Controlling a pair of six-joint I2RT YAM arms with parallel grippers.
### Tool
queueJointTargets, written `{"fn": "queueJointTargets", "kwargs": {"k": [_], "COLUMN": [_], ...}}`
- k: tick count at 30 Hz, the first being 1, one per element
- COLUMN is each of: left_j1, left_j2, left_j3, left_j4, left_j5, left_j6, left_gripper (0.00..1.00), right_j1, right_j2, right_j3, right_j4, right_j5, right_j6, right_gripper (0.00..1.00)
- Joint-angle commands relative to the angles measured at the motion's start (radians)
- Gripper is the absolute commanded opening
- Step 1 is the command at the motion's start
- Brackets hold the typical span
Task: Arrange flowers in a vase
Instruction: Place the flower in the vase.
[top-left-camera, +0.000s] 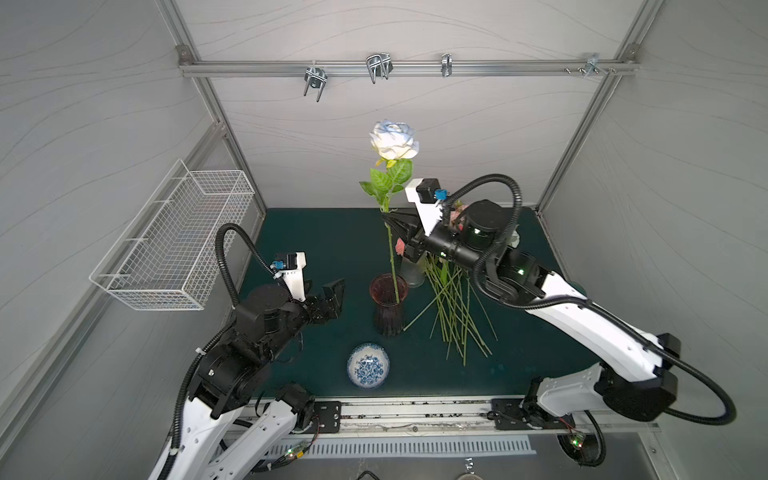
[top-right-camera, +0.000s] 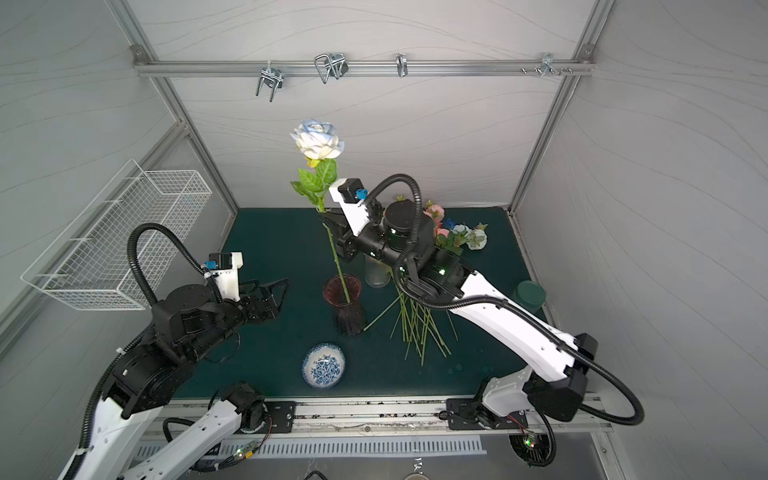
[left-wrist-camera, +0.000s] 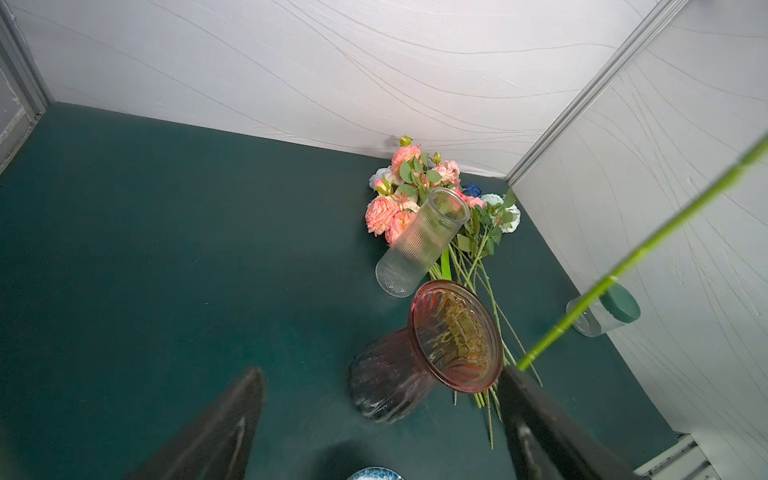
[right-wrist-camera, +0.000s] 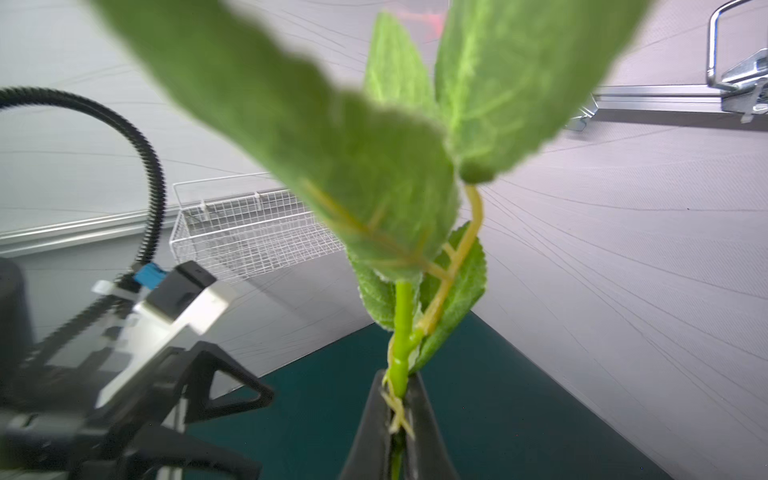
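Centre frame: right gripper (top-left-camera: 388, 217) clamped on rose (top-left-camera: 393, 140) stem below leaves; stem tip at red vase (top-left-camera: 388, 307) mouth, inside or not unclear; left gripper (top-left-camera: 322, 293) apart, empty, left of vase; risk: tip snags rim, vase topples; tall rose leans out on release

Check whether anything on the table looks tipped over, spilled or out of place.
Nothing stands out. The red vase and clear vase stand upright, the bowl sits flat, and the spare flowers lie heaped beside the clear vase.
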Motion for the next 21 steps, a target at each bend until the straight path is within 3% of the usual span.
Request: {"fn": "queueJointTargets", "kwargs": {"k": [1,6,17,18,21], "left_j1": [-0.001,-0.001,-0.001,-0.001,-0.001], "left_j2": [-0.005,-0.035,-0.046,-0.046,-0.043], "left_j3": [0.025,0.007,-0.019,-0.022,-0.030], "left_j4": [-0.019,-0.013,0.016,0.020,0.029], "left_j5": [-0.019,-0.028,-0.020,-0.020,-0.021], "left_j6": [0.010,0.010,0.005,0.005,-0.002], "left_gripper": [0.89,0.90,0.90,0.90,0.90], "right_j1": [-0.012,-0.018,-0.022,-0.021,-0.018], "right_j2": [0.056,0.096,0.010,0.002,-0.029], "right_j3": [0.070,0.027,-0.353,-0.377,-0.440], "right_j4": [0.108,0.144,0.303,0.303,0.290], "right_j5": [-0.010,-0.019,0.002,0.005,0.024], "right_j6": [-0.054,-0.046,0.032,0.043,0.067], "right_gripper": [0.00,0.00,0.00,0.05,0.37]}}
